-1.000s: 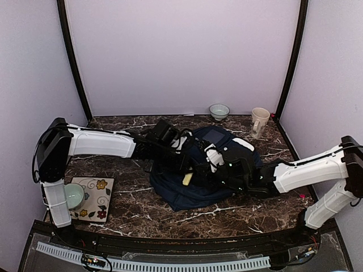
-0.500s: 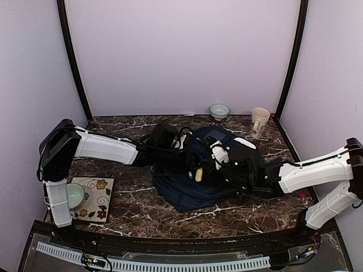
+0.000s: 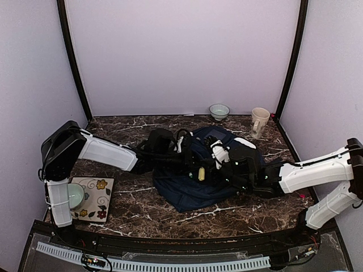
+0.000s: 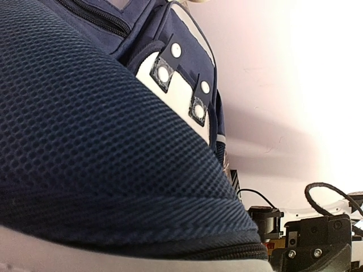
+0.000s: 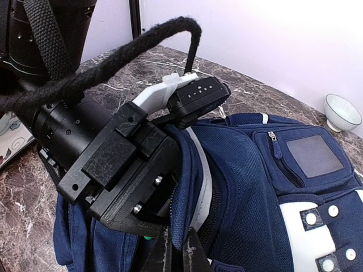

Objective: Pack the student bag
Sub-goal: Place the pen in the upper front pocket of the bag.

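Left arm [image 3: 108, 153], right arm [image 3: 309, 170] low; right gripper [image 5: 176, 255] closed.

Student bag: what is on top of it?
Both grippers sit on the student bag: the left gripper reaches at its opening, and the right gripper pinches the fabric rim. A small yellow item shows beside them. The bag's inside is covered.

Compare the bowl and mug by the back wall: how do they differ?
The bowl is low, wide and handleless; the mug is taller, narrower and has a handle. The bowl sits nearer the wall, the mug further right. Both stand upright, apart from the student bag.
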You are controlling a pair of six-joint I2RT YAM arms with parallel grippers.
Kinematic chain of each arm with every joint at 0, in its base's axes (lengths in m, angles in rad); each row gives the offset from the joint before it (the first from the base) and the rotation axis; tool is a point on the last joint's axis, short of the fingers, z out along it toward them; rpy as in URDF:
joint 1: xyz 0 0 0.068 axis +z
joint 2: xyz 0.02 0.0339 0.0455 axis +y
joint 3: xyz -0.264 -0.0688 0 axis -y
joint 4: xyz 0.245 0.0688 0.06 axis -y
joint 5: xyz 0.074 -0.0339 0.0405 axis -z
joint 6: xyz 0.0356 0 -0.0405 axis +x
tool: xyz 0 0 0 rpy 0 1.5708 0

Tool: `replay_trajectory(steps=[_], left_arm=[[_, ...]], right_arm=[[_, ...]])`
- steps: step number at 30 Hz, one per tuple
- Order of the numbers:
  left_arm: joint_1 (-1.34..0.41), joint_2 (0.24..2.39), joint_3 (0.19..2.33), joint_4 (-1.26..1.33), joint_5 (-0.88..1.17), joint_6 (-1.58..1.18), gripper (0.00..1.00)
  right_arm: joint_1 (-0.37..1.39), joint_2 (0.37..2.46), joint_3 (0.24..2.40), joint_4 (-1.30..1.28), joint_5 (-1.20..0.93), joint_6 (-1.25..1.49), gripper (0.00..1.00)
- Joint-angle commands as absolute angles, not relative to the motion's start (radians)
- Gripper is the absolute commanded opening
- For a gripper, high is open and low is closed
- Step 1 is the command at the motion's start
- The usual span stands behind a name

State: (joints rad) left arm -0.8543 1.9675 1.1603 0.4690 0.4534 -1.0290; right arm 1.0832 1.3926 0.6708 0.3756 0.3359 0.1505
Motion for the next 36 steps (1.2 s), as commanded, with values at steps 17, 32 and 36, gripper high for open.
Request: replay_trajectory(steps=[17, 32, 36], left_arm=[[-0.843, 1.855, 1.027, 0.670, 0.340, -1.008, 0.48], [-0.859, 1.423, 0.711, 0.432, 0.052, -0.593, 0.63], [-0.859, 1.347, 0.757, 0.158, -0.196, -0.455, 0.64]], right_arm=[[1.119, 1.409, 0.702, 0.397, 0.224, 0.140, 0.00], [1.119, 1.434, 0.735, 0.368, 0.243, 0.135, 0.00], [1.120, 1.440, 0.741, 0.358, 0.239, 0.139, 0.00]])
